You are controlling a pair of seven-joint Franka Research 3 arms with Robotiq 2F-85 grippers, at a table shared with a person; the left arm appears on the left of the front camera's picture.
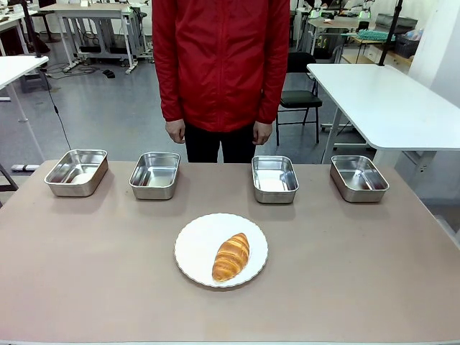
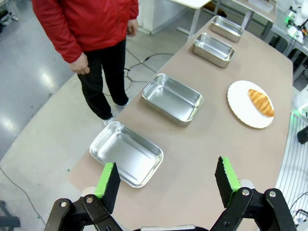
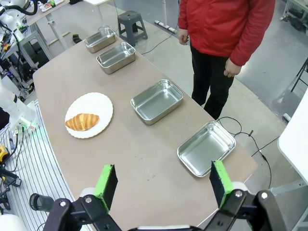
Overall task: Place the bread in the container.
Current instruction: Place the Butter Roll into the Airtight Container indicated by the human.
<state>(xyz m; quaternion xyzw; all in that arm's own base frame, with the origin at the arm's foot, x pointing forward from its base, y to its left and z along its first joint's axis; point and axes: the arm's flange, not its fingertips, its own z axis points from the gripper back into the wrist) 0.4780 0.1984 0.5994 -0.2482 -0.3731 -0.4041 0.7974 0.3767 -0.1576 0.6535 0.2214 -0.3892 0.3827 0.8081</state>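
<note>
Golden-brown ridged croissant [image 1: 231, 256] sits on the round white plate [image 1: 195, 246], near centre, with four shallow rectangular steel pans [image 1: 274, 178] lined up beyond. The wrist cameras add the left gripper [image 2: 166, 163] and right gripper [image 3: 162, 165], both wide open and empty.

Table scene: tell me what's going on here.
Nothing is being handled yet. The bread lies on a white plate near the middle of the table. Four steel pans sit in a row along the far edge, in front of a person in a red jacket whose hands hang down. The left gripper and the right gripper are both open, holding nothing, above the table.
</note>
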